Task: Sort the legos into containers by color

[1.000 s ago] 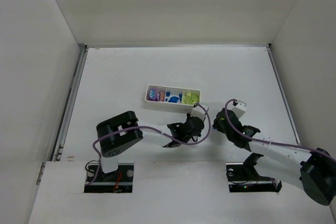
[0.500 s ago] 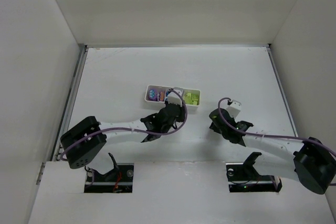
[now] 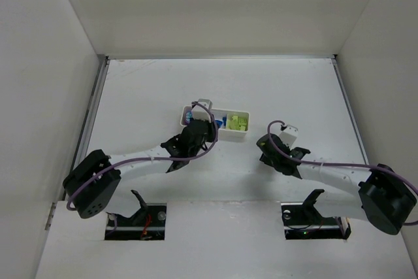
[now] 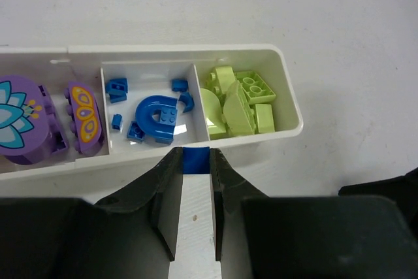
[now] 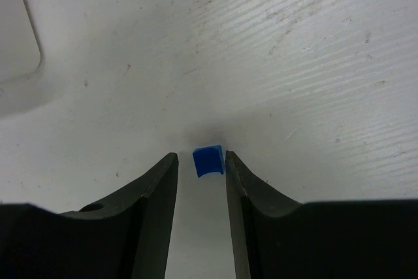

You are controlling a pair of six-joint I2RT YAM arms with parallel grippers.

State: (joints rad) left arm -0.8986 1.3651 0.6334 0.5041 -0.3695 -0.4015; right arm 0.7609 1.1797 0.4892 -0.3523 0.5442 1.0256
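1. Left gripper (image 4: 194, 156): I read the jaws as narrow and clamped on a small blue brick (image 4: 194, 161), pinched at the very tips, lower centre of the left wrist frame.
2. That brick sits just at the near wall of the white tray (image 4: 163, 53), in line with the divider between its middle and right sections. I cannot tell whether it touches the wall.
3. Tray contents: purple bricks (image 4: 26, 119) in the left section, blue pieces (image 4: 159, 117) including an arch in the middle, yellow-green bricks (image 4: 238, 99) on the right.
4. Right gripper (image 5: 200, 156): jaws part-open, straddling a loose blue piece (image 5: 208, 160) that lies on the table (image 5: 294, 44), centre of the right wrist frame.
5. The piece lies close against the finger on the frame's right, with a gap to the other. It is not gripped.
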